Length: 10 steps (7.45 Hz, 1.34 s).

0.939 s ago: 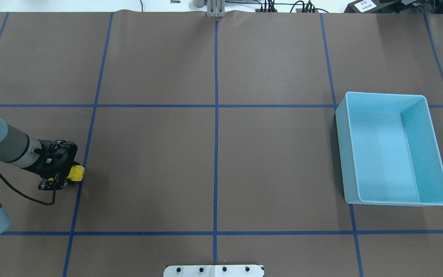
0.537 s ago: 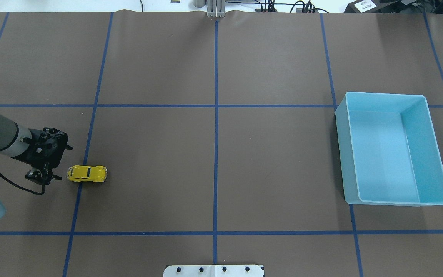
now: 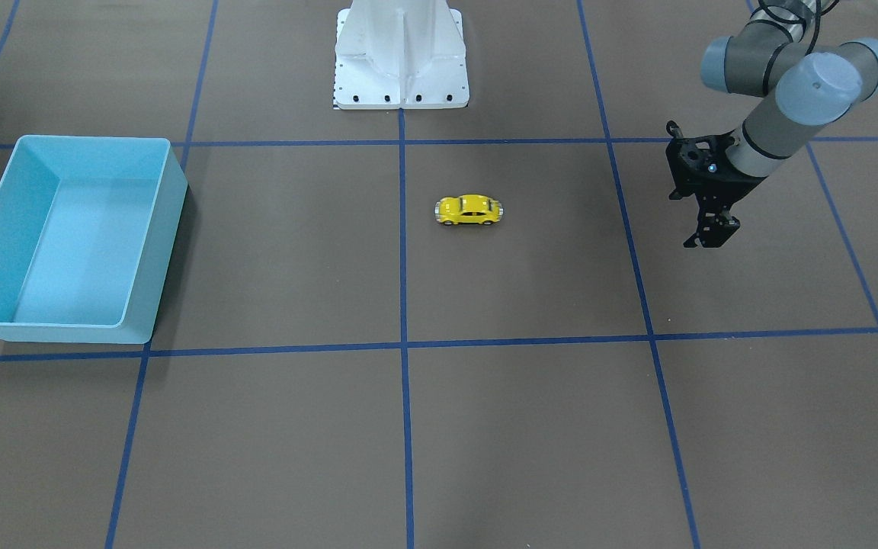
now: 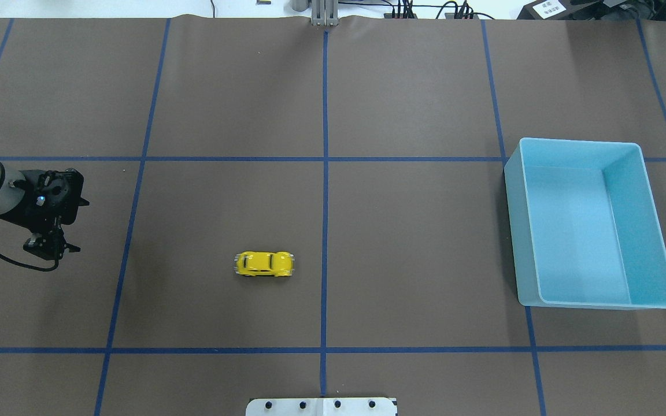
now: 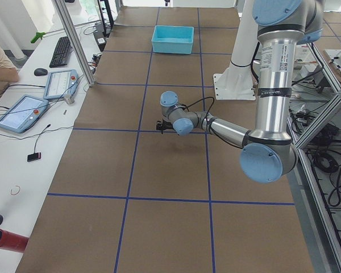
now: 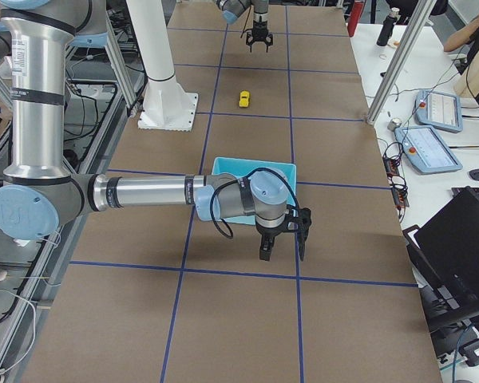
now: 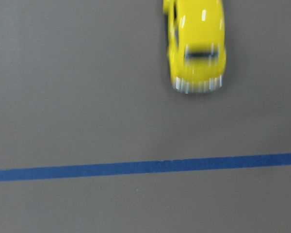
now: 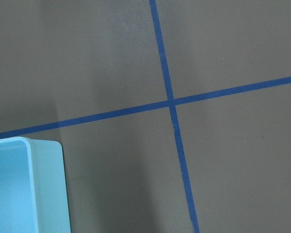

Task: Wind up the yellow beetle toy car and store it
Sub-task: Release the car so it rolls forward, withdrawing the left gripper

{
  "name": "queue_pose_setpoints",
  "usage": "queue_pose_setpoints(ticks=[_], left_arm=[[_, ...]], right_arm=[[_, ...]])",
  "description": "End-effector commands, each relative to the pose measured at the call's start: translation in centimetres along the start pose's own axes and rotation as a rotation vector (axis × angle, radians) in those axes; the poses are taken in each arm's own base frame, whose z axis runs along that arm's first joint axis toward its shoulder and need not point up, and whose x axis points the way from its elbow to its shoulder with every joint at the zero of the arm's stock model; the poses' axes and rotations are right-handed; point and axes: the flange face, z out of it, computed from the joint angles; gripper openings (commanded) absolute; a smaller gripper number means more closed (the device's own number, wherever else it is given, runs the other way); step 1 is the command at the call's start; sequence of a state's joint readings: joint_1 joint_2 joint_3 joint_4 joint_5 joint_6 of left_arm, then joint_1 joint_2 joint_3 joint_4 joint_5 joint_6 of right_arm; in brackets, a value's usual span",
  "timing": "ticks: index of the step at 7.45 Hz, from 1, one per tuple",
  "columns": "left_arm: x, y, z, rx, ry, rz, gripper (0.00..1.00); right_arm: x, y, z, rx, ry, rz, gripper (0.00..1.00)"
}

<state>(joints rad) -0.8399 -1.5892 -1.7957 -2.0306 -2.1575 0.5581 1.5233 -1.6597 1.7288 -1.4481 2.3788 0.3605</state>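
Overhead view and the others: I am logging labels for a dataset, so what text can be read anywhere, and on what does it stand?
Nothing can be read as words.
Label on black gear beyond the table's far edge: print too small to read.
Sticker on the left arm: too small to read.
Pendant screens: too small to read.
Car and bin: no text shows.

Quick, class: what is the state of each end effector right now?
Left end effector: open, holding nothing; the small glossy yellow beetle toy car sits apart from it.
Right end effector: open, holding nothing.
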Motion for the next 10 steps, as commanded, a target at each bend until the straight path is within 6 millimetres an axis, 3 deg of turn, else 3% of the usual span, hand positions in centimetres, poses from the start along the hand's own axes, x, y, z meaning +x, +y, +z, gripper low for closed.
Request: queue_pose_setpoints(ticks=[1, 3, 5, 7, 9, 10], left_arm=[[-1.7, 1.9, -1.9, -0.038, -0.019, -0.142, 1.00], [-3.4, 4.4, -4.6, -0.043, -0.025, -0.493, 1.00], [-5.5, 8.6, -8.4, -0.046, -0.063, -0.804, 1.00], [-6.6, 15.4, -12.0, -0.068, -0.113, -1.062, 1.00], [-7.3, 24.0, -13.0, -0.007, 0.012, -1.303, 1.00], [-6.4, 26.6, -13.9, 0.026, 0.040, -1.367, 1.00]], right_arm=[[0.0, 0.0, 0.0, 0.000, 0.000, 0.000, 1.00], [0.0, 0.0, 0.0, 0.000, 0.000, 0.000, 1.00], [0.0, 0.0, 0.0, 0.000, 0.000, 0.000, 1.00], [0.0, 0.0, 0.0, 0.000, 0.000, 0.000, 1.00], [0.0, 0.0, 0.0, 0.000, 0.000, 0.000, 1.00], [0.0, 0.0, 0.0, 0.000, 0.000, 0.000, 1.00]])
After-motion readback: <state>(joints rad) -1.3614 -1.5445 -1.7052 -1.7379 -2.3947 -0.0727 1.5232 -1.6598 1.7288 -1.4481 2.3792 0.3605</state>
